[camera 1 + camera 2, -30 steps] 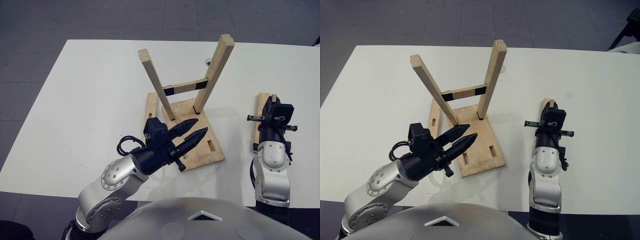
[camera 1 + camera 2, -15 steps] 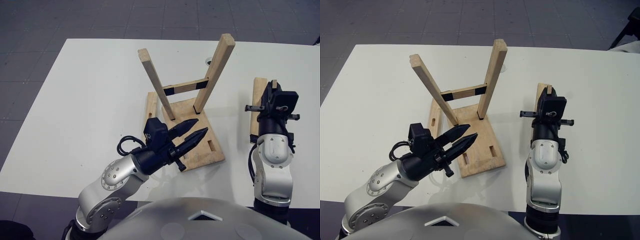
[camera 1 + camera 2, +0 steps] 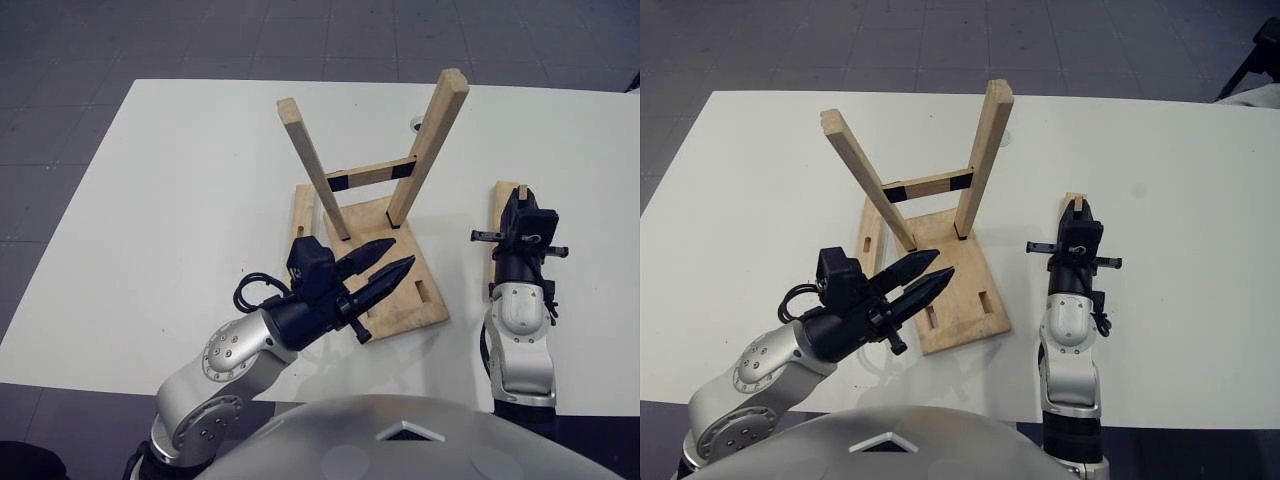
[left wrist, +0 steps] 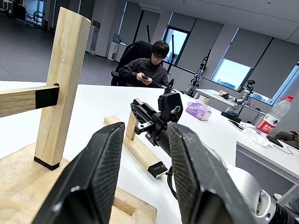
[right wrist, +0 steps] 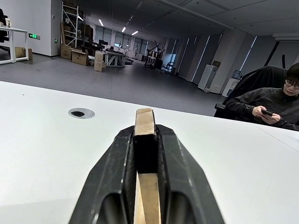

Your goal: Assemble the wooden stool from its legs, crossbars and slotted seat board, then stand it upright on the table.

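Note:
The slotted seat board (image 3: 412,288) lies flat mid-table. Two legs (image 3: 313,165) (image 3: 431,138) stand up from its far end, joined by a crossbar (image 3: 370,174) with black-taped ends. My left gripper (image 3: 405,251) hovers part open, well above the board's near half; its black fingers (image 4: 93,182) frame my right gripper. To the right, my right gripper (image 3: 521,200) is shut on a black-banded wooden crossbar (image 5: 144,120) that rises from another leg (image 3: 496,215) lying on the table.
The white table (image 3: 180,200) has open room on its left half and beyond the stool parts. A round cable hole (image 3: 417,124) sits behind the standing legs. The near table edge runs just under both arms.
My right gripper, still shut on its wooden piece, has moved left, closer to the seat board. The left arm and the standing legs have stayed put.

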